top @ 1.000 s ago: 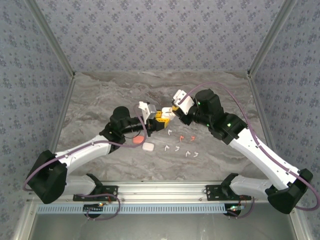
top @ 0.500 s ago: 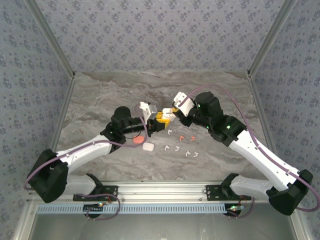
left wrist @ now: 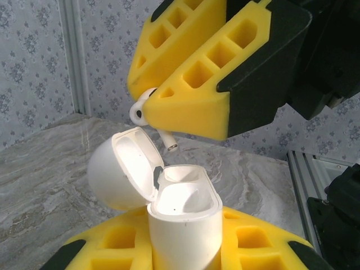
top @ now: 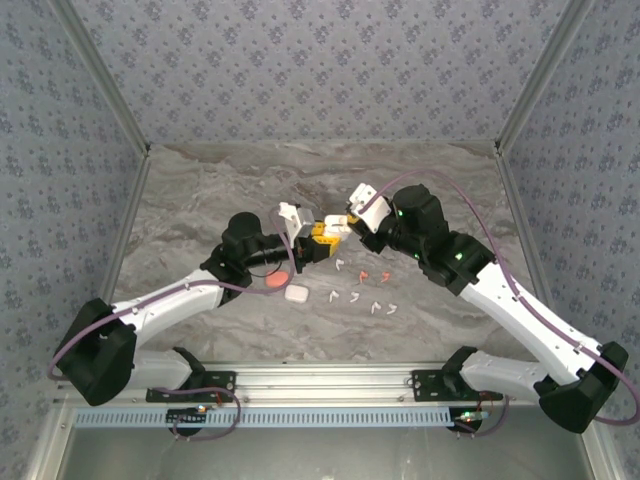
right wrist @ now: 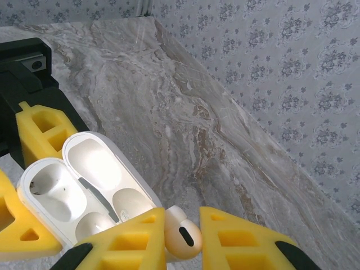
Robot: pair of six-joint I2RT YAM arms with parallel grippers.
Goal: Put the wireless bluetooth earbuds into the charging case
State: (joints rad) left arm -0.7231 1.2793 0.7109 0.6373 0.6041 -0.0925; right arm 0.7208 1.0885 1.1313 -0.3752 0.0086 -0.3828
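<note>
Your left gripper (left wrist: 183, 250) clamps the open case (left wrist: 183, 211), bottom centre of the left-wrist view; right gripper (right wrist: 181, 222) pinches a white earbud (right wrist: 183, 239) just above its rim, so tilt the stem in line with the socket, lower slowly, and let go only once seated.

1. Charging case (left wrist: 183, 222): smooth white plastic, glossy.
2. Earbud (right wrist: 181, 236): glossy white plastic.
3. Right claw (right wrist: 182, 216) pads (left wrist: 191, 84): matt yellow, foam-like; black matt backing.
4. Bench (top: 220, 180): smooth, marble-patterned, faint sheen.
5. Front rail (top: 320, 378): bare ribbed metal.
6. Walls (top: 320, 70): matt, floral-printed covering.
</note>
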